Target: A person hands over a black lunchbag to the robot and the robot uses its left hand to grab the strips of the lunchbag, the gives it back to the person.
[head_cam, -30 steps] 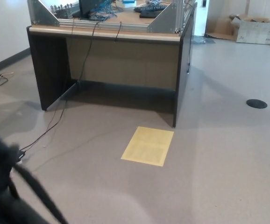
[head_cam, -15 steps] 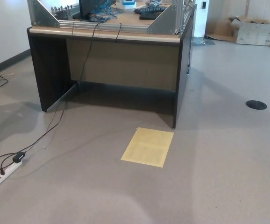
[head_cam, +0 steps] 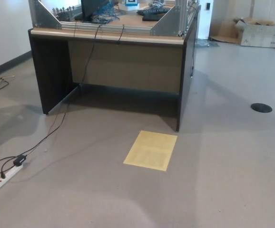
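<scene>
The desk point(head_cam: 123, 61) top and power strip point(head_cam: 4, 175) are cut off by the edges.

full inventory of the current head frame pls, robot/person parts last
desk: 1, dark brown sides with tan panel, top centre
metal frame: 1, silver, on the desk top
cables: several, black, hanging over the desk front and running down across the floor to the left
power strip: 1, white with a black plug in it, floor at lower left
yellow sheet: 1, yellow, flat on the floor in front of the desk
round floor cover: 1, black, floor at right
cardboard box: 1, white, far upper right
lunchbag: none in view
person: none in view
robot hands: neither in view
</scene>
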